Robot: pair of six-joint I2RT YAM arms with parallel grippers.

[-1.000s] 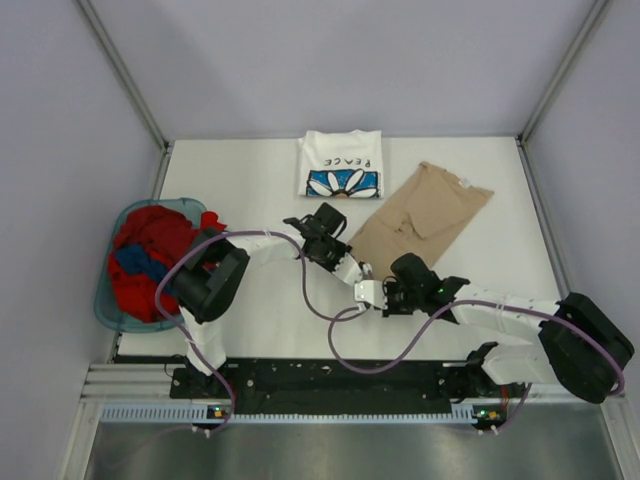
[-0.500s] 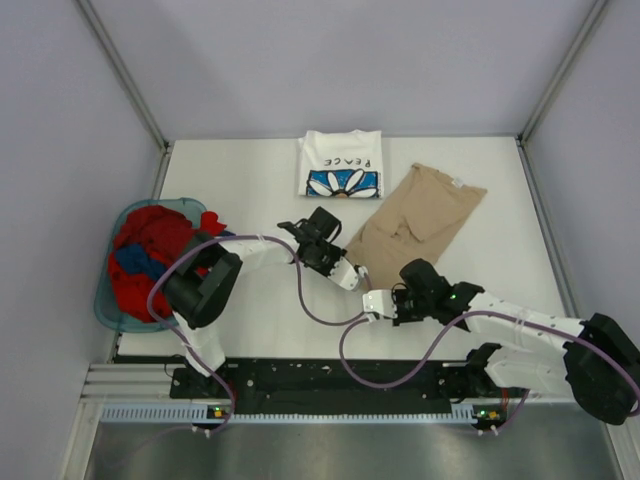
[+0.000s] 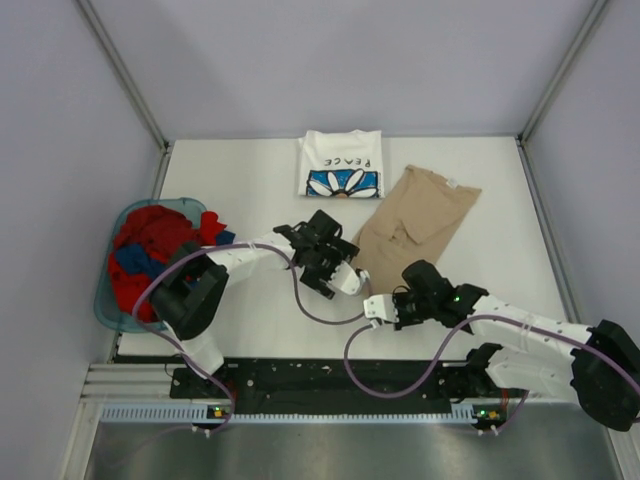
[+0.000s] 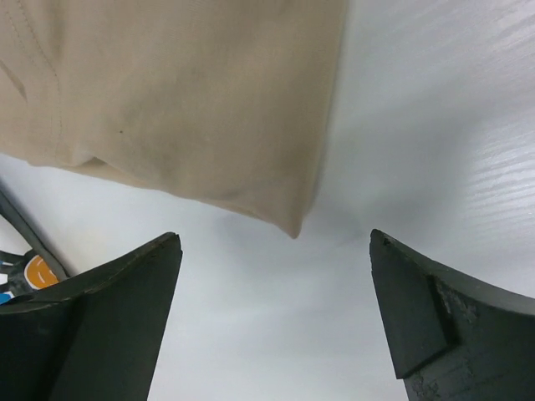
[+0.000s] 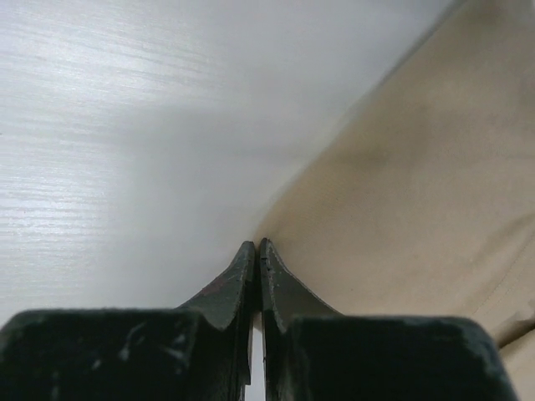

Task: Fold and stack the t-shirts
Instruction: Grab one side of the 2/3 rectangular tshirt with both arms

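Top view: my wrists hide near corner of tan shirt (image 3: 418,216); its long axis runs near-left to far-right, collar far-right. Daisy shirt (image 3: 341,164) folded at far edge.
Left wrist: my left claw (image 4: 276,326) gapes wide, empty, shirt corner just beyond.
Right wrist: my right claw (image 5: 257,249) pinched closed at shirt edge; grip on cloth unclear.

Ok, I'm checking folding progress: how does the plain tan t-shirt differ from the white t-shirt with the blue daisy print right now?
The plain tan t-shirt lies slanted and loosely spread, while the white t-shirt with the blue daisy print is a neat, squared rectangle. The tan one is unprinted; the white one shows a daisy and lettering. The tan one sits next to both grippers; the white one lies farther back, away from them. Both rest flat on the white table.
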